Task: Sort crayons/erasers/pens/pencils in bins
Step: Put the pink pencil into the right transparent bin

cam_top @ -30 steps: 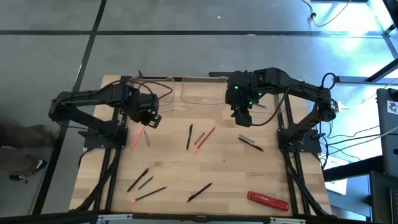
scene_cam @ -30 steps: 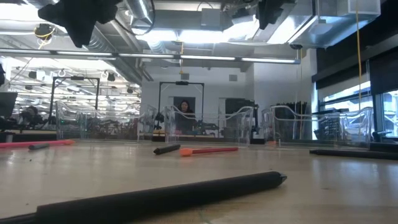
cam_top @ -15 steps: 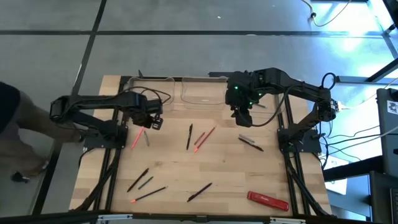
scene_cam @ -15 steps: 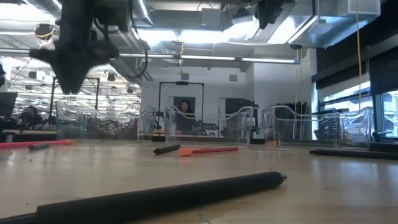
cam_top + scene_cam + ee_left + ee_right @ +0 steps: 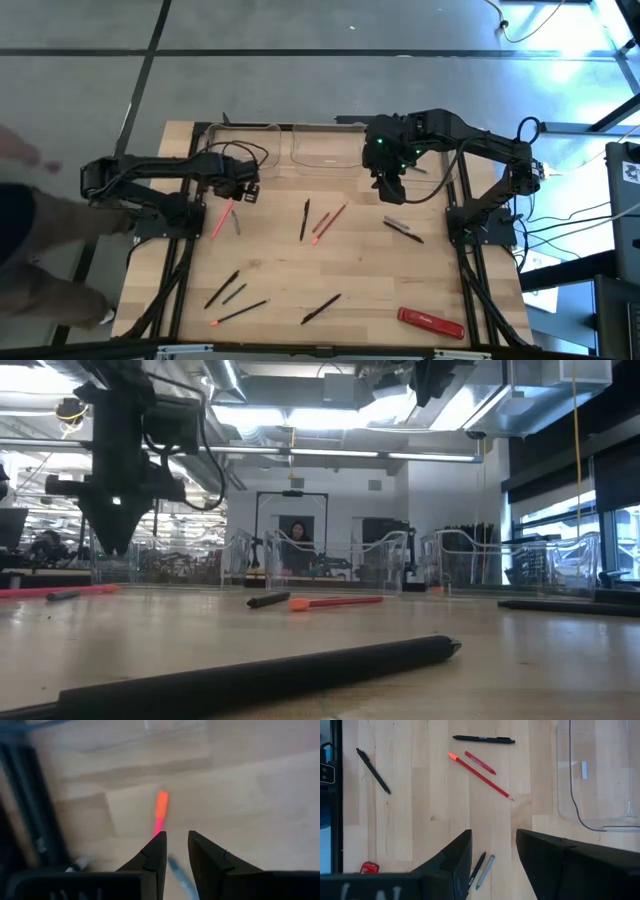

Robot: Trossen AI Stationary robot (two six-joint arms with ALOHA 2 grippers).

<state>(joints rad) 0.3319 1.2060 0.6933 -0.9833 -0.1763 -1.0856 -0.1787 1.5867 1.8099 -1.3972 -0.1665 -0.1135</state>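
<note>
Clearly the left gripper (image 5: 240,190) is the nearer one to the red-orange pencil (image 5: 222,217) lying on the wooden table (image 5: 360,270) near the left arm's base. In the high view that pencil runs on a slant, its upper end just under the gripper and its lower end pointing down toward the front-left of the table, with a short grey pencil (image 5: 237,222) just beside it. In the left wrist view the pencil's orange tip (image 5: 161,804) shows straight ahead of the two dark fingers (image 5: 156,855), which stand slightly apart with a narrow gap and pinch nothing; the pencil's length runs roughly in line with that gap, so I judge the jaws can close across it without turning. In the low view the left gripper hangs above the table, not touching it.

The right gripper (image 5: 388,183) waits well apart, beside the middle clear bin (image 5: 325,150), its fingers (image 5: 455,855) part open and empty. Below it lie a black pen and a grey stick (image 5: 485,870) side by side. The left clear bin (image 5: 245,140) sits close behind the left gripper, a short carry for the pencil
</note>
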